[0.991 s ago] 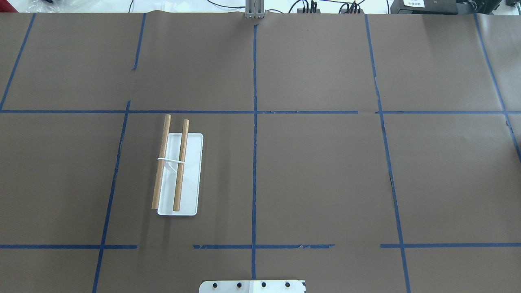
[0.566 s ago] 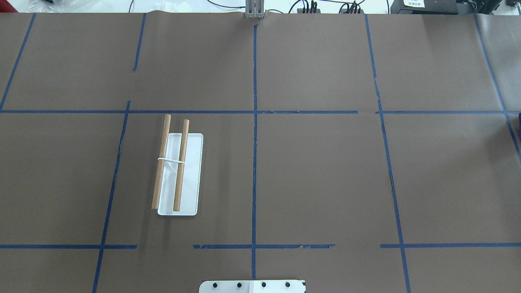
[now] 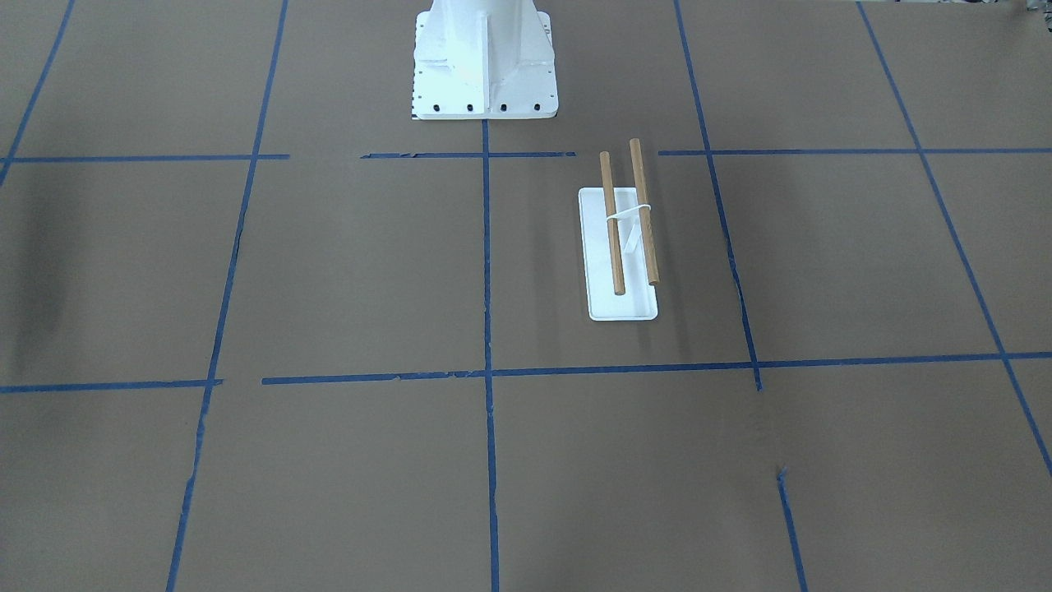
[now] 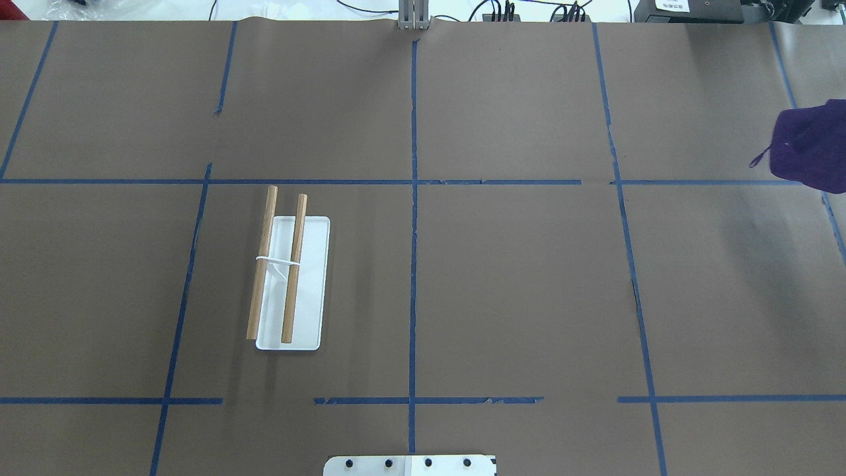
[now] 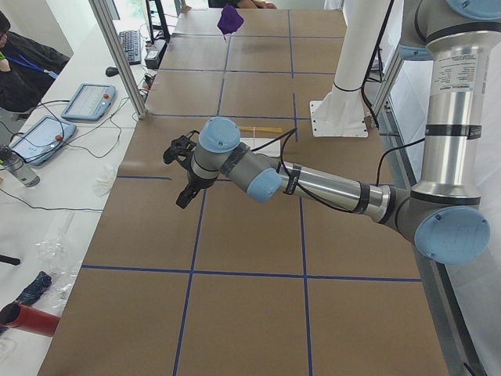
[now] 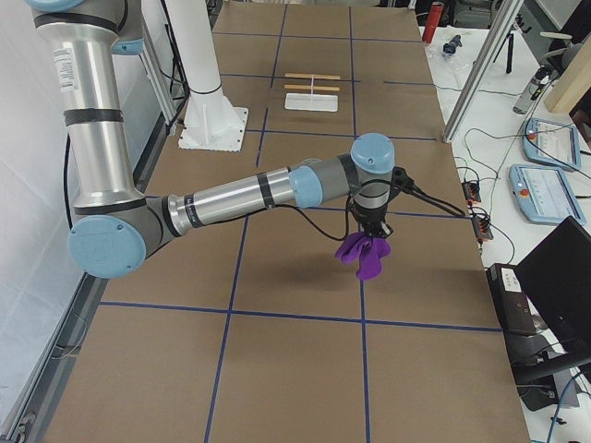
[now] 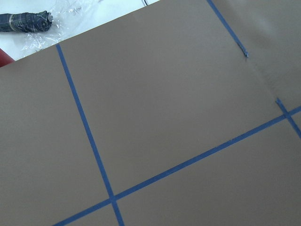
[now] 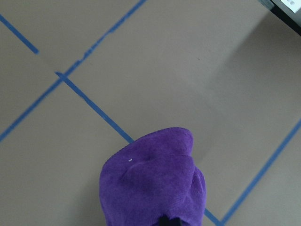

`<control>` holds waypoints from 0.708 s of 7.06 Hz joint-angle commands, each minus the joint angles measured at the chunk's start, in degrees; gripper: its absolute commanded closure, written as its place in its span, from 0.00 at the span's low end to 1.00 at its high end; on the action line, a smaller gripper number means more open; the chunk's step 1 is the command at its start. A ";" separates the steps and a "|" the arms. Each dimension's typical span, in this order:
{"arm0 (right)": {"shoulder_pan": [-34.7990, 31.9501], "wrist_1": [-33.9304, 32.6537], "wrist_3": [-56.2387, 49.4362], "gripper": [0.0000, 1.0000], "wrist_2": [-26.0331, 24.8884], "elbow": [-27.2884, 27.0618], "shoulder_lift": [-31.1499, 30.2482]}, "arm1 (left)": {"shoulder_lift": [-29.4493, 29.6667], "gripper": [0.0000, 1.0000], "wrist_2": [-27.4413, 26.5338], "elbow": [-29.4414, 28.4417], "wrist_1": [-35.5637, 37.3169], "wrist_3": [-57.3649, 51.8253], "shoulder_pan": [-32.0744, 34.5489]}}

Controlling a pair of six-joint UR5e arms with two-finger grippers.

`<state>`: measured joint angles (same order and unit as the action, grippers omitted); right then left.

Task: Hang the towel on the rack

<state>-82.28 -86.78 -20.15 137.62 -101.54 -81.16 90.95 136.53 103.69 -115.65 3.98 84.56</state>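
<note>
Towel [image 4: 809, 145]: hanging in a bunched purple clump under the right end effector [image 6: 371, 236], clear of the surface [image 4: 515, 284], showing at the far right edge of the overhead view, thin loop [image 4: 759, 160] poking out toward the middle. Being held at a single pinch point, judging by the wrist view, with the right end effector clamping down on the folds.

Standing well apart, on the robot's left half of the surface: rack [image 4: 291, 271], both wooden dowels [image 4: 263, 264] bare and running parallel over the white base plate [image 4: 312, 284].

Hovering over the left end of the surface, outside the overhead view: left end effector [image 5: 185, 188], showing only from the side camera, wide open.

Probably carrying the cloth across toward the rack.

Calling for height first: keeping the lowest drooping fold above the dowels while crossing. Then approaching square to the dowels' length and lowering with cloth falling on both sides of one dowel. Worth opening the clump beforehand, perhaps by bringing the left end effector onto a free corner. Otherwise risking a lump sliding straight off.
</note>
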 commanded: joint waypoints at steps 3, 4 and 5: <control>21.23 4.52 35.33 1.00 -3.21 -2.35 14.15 | 12.90 0.00 -0.30 -0.15 -0.72 35.09 -16.49; 25.37 4.52 37.88 1.00 -7.93 -3.48 16.80 | 17.38 0.00 -0.38 -0.59 -0.63 44.70 -19.84; 29.07 4.52 37.38 1.00 -13.11 -4.97 18.21 | 20.82 0.00 -0.38 -0.68 -0.63 54.80 -23.26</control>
<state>-58.34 -82.31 15.07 130.43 -104.95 -65.58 106.98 136.19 103.26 -116.31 45.91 65.70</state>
